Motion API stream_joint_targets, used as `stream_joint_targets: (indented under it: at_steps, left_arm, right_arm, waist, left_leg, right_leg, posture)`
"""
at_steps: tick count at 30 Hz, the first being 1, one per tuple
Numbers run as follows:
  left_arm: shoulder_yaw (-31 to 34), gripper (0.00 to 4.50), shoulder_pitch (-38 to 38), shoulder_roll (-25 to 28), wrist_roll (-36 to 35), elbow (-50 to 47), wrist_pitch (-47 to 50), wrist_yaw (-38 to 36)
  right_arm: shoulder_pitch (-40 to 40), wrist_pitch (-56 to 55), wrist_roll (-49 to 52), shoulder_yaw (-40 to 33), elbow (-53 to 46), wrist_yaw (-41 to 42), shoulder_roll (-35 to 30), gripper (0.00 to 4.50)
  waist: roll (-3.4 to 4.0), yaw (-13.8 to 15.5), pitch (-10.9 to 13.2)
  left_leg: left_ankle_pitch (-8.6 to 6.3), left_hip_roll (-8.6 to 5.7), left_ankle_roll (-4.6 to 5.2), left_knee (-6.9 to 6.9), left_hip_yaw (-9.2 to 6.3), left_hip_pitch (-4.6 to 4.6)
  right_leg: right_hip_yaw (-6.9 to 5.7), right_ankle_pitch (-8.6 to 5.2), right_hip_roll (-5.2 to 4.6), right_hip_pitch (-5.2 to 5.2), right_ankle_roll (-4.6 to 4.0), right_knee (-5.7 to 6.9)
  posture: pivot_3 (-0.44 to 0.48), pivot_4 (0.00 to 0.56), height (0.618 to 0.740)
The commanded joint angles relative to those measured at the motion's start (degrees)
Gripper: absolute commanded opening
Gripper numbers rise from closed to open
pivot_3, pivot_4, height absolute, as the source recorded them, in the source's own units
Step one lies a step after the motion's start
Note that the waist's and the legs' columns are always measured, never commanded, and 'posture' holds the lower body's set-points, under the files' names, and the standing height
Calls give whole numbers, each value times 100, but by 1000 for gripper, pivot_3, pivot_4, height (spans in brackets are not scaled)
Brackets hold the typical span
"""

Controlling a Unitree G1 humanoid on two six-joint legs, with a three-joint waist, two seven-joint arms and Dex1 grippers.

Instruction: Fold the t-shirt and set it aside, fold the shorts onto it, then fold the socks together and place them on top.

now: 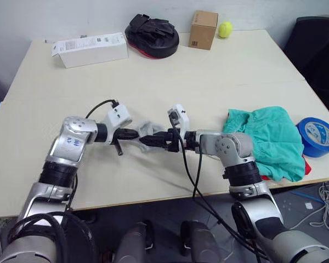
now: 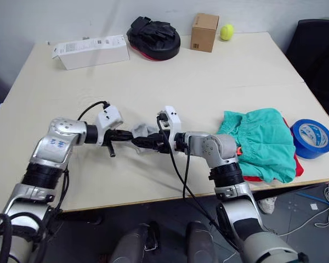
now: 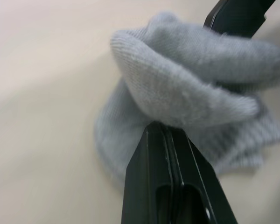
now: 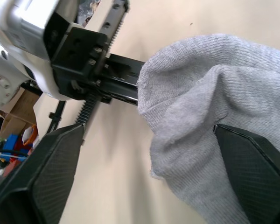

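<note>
**Left wrist view: thin pinch on the socks, and one open jaw pair**

Left wrist view shows you the left gripper (image 3: 170, 133) clenched on a fold of the grey socks (image 3: 186, 93), its two black fingers pressed flat together with only a thin lip of knit between them. That is your main risk: a pull from either side could slide the fabric out.

From the head views, the socks (image 1: 147, 130) sit near the front middle of the table (image 1: 153, 76), between both arms. The right gripper (image 4: 144, 172) is spread wide around the bundle, one finger against the cloth, the other well clear, so it is not yet gripping anything. If you lift now, you carry the pair on the left pinch alone, and the loose layer may unroll.

The shorts (image 1: 268, 137) lie to the right at the near edge, with the t-shirt (image 1: 304, 164) showing only as a red sliver beneath them. That stack overhangs the edge slightly by the look of it, so a hard placement could nudge it off.
</note>
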Motion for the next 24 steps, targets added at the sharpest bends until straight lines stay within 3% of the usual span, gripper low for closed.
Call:
stream_joint_targets:
  at_steps: [1, 7, 15, 24]
  left_arm:
    - [320, 0, 287, 278, -189, -598, 214, 65]
    - [678, 0, 589, 629, -448, -1086, 567, 154]
    - [718, 0, -254, 447, -1087, -1274, 1233, 121]
    - [43, 0, -909, 162, -1210, -964, 988, -380]
  right_arm:
    - [-114, -144, -82, 132, 30, 178, 74, 4448]
    - [-59, -595, -391, 481, 162, 512, 167, 4448]
    - [73, -1685, -700, 801, -351, 1255, 61, 4448]
    - [523, -2668, -1571, 1499, -1479, 1727, -863, 4448]
  waist:
    - [0, 1, 0]
    - [-1, 0, 1]
    - [-11, 23, 7]
    - [-13, 34, 8]
  left_leg:
    - [0, 0, -1, 0, -1, -1]
    - [-3, 1, -8, -1, -2, 1]
    - [-13, -2, -31, 1, -2, -4]
    - [-1, -3, -10, 5, 3, -2]
  right_leg:
    - [0, 0, 0, 0, 0, 0]
    - [-1, 0, 1, -3, 0, 3]
    - [-1, 0, 6, -3, 0, 2]
    - [0, 0, 8, -1, 1, 0]
  posture:
    - [0, 150, 740]
    - [0, 150, 740]
    - [0, 150, 740]
    - [0, 150, 740]
